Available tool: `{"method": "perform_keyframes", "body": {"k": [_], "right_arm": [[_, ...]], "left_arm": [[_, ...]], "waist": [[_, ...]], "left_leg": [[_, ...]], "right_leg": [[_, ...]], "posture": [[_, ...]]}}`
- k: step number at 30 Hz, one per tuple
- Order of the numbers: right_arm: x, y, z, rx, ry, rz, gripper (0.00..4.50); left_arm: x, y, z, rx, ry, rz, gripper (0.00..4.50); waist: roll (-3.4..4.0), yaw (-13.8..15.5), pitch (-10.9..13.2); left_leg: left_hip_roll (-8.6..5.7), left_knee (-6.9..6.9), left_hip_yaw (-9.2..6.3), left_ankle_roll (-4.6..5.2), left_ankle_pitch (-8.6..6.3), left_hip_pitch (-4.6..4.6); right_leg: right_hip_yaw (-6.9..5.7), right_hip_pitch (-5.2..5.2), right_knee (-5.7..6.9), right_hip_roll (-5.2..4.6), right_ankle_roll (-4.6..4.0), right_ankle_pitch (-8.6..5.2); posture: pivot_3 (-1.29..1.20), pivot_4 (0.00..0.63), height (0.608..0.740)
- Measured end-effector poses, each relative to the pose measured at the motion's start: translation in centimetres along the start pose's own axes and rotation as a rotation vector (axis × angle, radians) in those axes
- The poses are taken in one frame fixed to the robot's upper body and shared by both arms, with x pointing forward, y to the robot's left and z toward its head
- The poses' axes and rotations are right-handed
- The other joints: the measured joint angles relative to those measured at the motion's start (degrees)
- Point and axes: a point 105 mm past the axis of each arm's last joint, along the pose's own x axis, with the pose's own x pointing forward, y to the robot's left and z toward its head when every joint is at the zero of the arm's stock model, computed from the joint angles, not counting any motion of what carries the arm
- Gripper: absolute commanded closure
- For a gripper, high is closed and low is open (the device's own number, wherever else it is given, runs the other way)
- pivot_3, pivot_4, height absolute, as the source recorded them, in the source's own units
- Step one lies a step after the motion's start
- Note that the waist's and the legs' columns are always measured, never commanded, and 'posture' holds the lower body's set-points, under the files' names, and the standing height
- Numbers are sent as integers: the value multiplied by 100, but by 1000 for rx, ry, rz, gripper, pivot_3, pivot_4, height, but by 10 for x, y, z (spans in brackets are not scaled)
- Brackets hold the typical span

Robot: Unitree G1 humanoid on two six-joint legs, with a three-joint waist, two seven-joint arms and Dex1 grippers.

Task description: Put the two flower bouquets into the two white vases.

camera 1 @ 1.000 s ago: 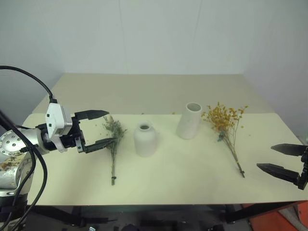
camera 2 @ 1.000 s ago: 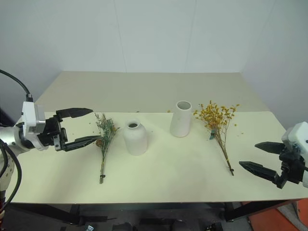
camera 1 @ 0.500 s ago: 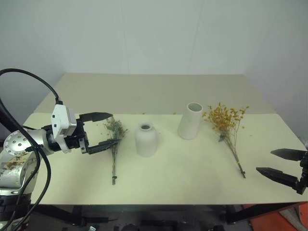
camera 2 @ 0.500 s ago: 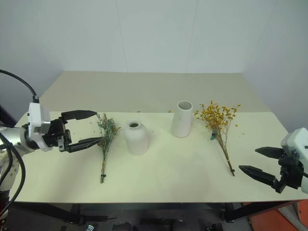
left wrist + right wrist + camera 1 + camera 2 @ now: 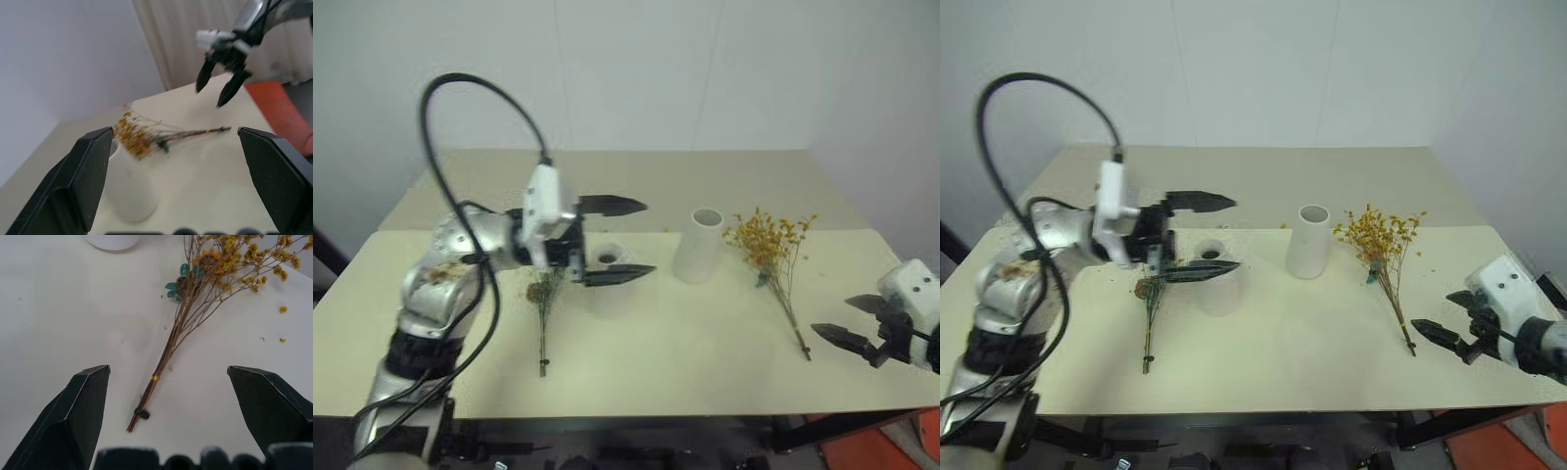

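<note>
**Both bouquets flat on the table, two empty grippers closing in: the risks**

The right gripper (image 5: 847,321) is spread wide and empty, hanging low just beside the cut end of the yellow-orange bouquet (image 5: 773,257), on the side away from the tall vase (image 5: 698,245). In its wrist view the stem runs between the two fingers (image 5: 80,406) but well ahead of them. The stem is thin and lies flat, so a closing pinch could slide over it or scrape the table (image 5: 685,343); a grip at the very tip would leave the bushy head swinging and shedding blossoms.

The left gripper (image 5: 619,240) is also spread and empty, pointing sideways toward the tall vase, with the squat vase (image 5: 1217,284) partly hidden behind its lower finger (image 5: 622,274). Whether it touches that vase I cannot tell. A sweep further toward the tall vase could, I judge, tip or push the squat one.

The grey-green bouquet (image 5: 544,311) lies on the far side of the squat vase from the tall vase, its head under the left wrist. The arm may drag it.
</note>
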Motion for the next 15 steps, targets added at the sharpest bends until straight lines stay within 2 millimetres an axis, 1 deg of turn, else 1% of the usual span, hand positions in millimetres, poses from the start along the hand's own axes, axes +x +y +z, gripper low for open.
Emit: {"method": "perform_keyframes", "body": {"k": [3,6,8,12,15], "right_arm": [[15,-6,0,11,13,-19,0],[28,-14,5,38,11,-49,0],[37,-16,6,70,19,-48,0],[53,-16,8,119,28,-30,0],[63,-22,11,170,24,-36,0]], "left_arm": [[22,2,-8,-29,54,-20,48],[37,4,-14,-65,81,-28,48],[46,3,-16,-66,104,-43,48],[52,0,-22,-80,131,-61,48],[52,-2,-23,-80,134,-72,48]], "waist": [[7,-20,0],[9,-43,1],[9,-34,1],[11,-30,2],[13,-28,3]], "left_leg": [[1,-4,0,1,0,1],[1,-4,0,1,0,-6],[0,-5,-1,1,0,-8],[0,-4,-1,2,0,-12],[0,-3,0,2,0,-12]], "right_leg": [[2,-3,0,4,-1,0],[5,-10,0,4,-10,5],[5,-13,0,4,-23,13],[4,-16,1,3,-37,22],[5,-17,2,3,-39,23]], "posture": [[0,150,740],[0,150,740],[0,150,740],[0,150,740],[0,150,740]]}}
